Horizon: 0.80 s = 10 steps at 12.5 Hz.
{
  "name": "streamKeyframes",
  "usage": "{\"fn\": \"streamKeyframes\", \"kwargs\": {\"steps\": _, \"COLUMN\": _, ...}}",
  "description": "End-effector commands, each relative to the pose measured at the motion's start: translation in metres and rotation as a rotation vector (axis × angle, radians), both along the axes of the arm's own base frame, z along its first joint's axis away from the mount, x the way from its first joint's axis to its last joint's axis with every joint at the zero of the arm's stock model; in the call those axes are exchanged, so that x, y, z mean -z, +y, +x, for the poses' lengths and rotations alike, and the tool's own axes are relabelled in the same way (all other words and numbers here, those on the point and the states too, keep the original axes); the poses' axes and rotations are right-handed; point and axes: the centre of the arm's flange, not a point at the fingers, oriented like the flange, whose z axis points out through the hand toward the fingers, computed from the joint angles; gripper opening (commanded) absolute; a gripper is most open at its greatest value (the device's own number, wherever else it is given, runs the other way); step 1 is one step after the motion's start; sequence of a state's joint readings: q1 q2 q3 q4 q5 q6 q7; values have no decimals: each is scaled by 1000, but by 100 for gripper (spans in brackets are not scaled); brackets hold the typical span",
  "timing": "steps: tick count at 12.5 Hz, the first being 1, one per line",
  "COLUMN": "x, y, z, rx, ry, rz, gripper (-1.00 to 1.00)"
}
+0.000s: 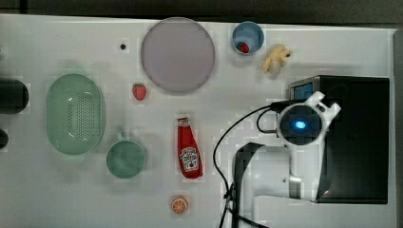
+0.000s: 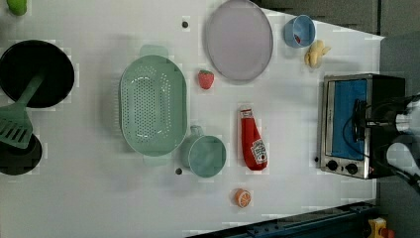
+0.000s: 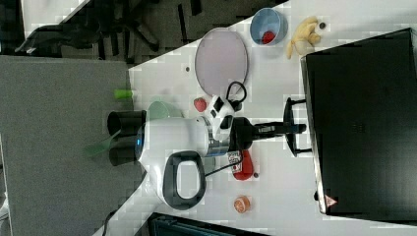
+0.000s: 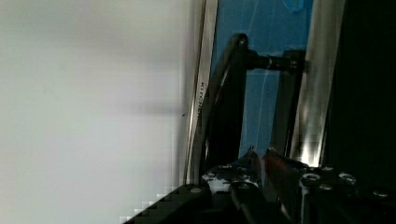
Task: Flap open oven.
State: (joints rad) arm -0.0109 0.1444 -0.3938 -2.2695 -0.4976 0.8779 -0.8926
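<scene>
The oven (image 2: pixel 354 124) sits at the desk's (image 2: pixel 99 198) edge on the left view's right. The claw (image 3: pixel 294 129) reaches straight at the door handle (image 4: pixel 229 98), nearly closed, apparently in the gap between that bar and the door.
</scene>
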Motion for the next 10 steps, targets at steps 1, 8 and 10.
{"fn": "streamKeyframes", "kwargs": {"steps": 1, "x": 27, "y": 70, "z": 10, "rx": 71, "ry": 5, "rz": -49, "gripper": -65}}
{"fn": "streamKeyframes", "kwargs": {"steps": 8, "x": 115, "y": 167, "z": 9, "rx": 66, "ry": 10, "rz": -306, "gripper": -65}}
{"fn": "streamKeyframes", "kwargs": {"steps": 10, "x": 143, "y": 185, "z": 6, "rx": 105, "ry": -34, "rz": -391, "gripper": -65}}
